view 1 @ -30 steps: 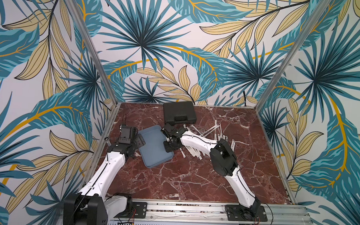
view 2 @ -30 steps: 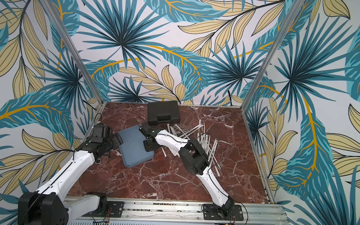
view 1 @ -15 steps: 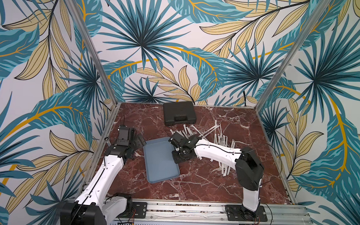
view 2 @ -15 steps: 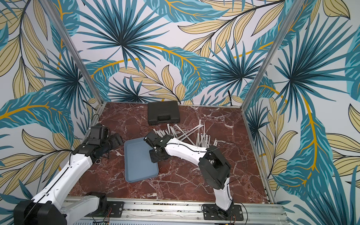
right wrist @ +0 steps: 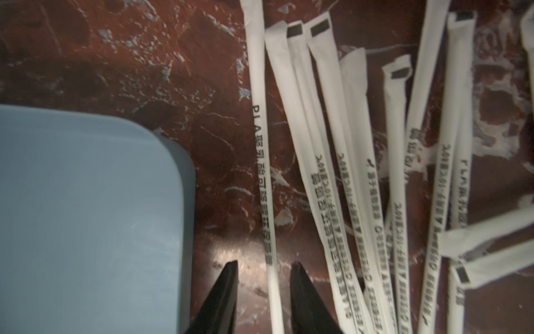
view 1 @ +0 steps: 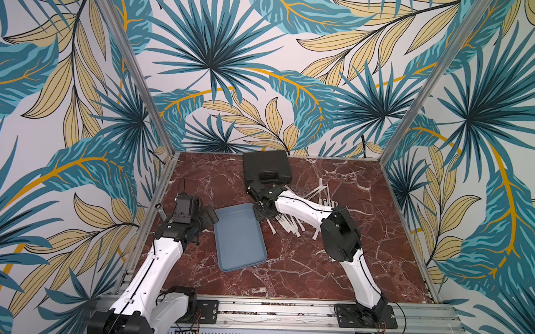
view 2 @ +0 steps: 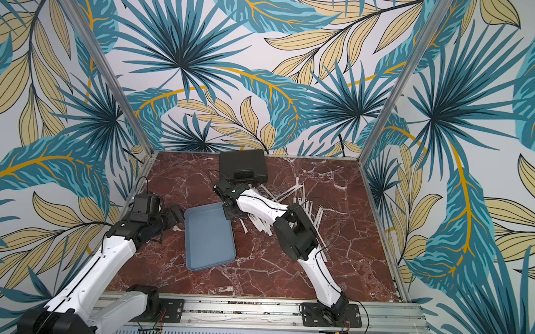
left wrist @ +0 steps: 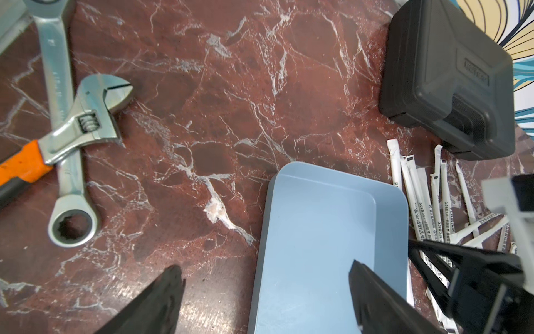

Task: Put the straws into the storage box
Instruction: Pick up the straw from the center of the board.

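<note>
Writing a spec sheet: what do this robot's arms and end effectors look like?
The left arm and right arm have white shells, black joint housings and thin black cables running along them. The left end effector and right end effector have black fingers tapering to points.

Not much is legible. Straws (right wrist: pixel 261 173): in the right wrist view, the wrapper lying apart from the bunch has dark print starting with "PLA", followed by CJK characters too blurred to read. The wrappers beside it carry the same kind of print line, upside down. One fragment looks like "-10C…80C", not certain. Several wrapper ends have a plain black bar with no text. Black case (left wrist: pixel 450 75): small raised nameplate on the lid, lettering unreadable. Ratchet spanner (left wrist: pixel 55 72): faint stamped marks on the shank, can't make them out. In both top views the straw print is only fine dark specks.
</note>
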